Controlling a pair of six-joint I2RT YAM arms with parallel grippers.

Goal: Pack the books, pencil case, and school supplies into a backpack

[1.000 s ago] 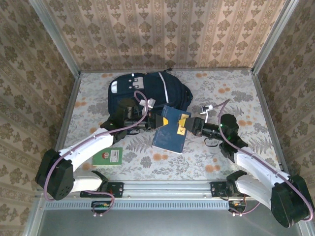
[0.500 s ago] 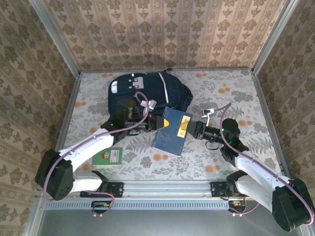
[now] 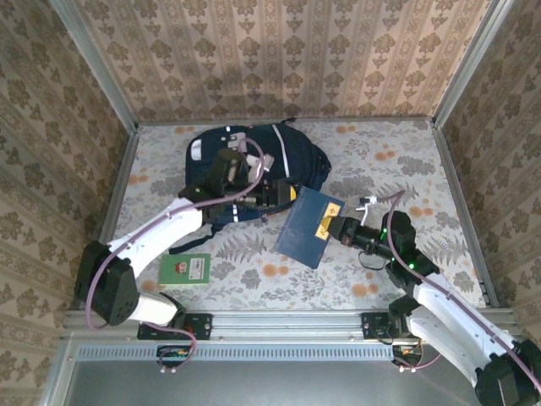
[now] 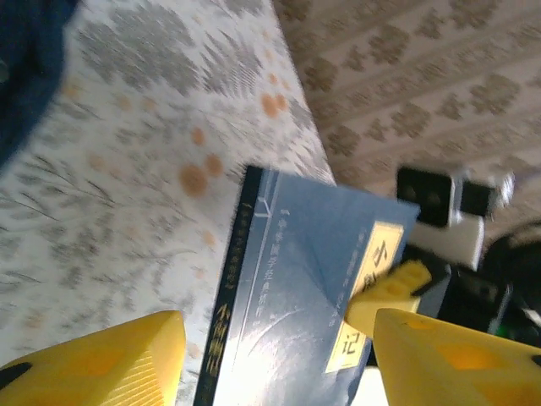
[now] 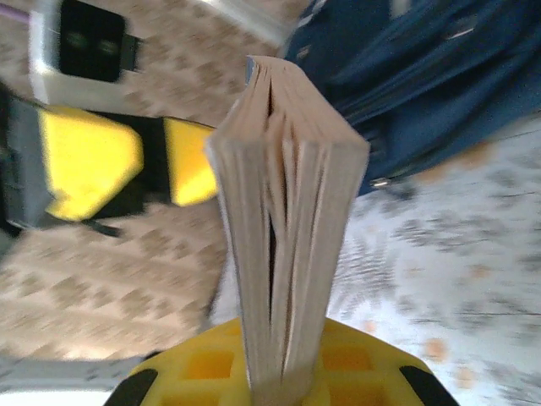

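Note:
A navy book [image 3: 308,227] with a cream label strip hangs tilted just above the table, in front of the dark navy backpack [image 3: 254,156]. My right gripper [image 3: 338,228] is shut on its right edge. In the right wrist view the book's page edges [image 5: 287,211] rise straight out of the right gripper [image 5: 283,376]. My left gripper [image 3: 283,194] stands open just left of the book's top corner, touching nothing. From the left wrist its yellow fingers [image 4: 101,364] frame the book's cover [image 4: 296,288]. A small green-and-white book [image 3: 186,269] lies flat at the front left.
The backpack lies at the back centre of the floral table [image 3: 406,161], its fabric [image 5: 423,76] close behind the held book. Patterned walls close in the back and sides. A metal rail [image 3: 279,321] runs along the near edge. The open left gripper [image 5: 152,165] faces the right wrist camera.
My left gripper opened, let go of the navy book and drew back toward the backpack. My right gripper shut on the book's right edge. The book shifted slightly right.

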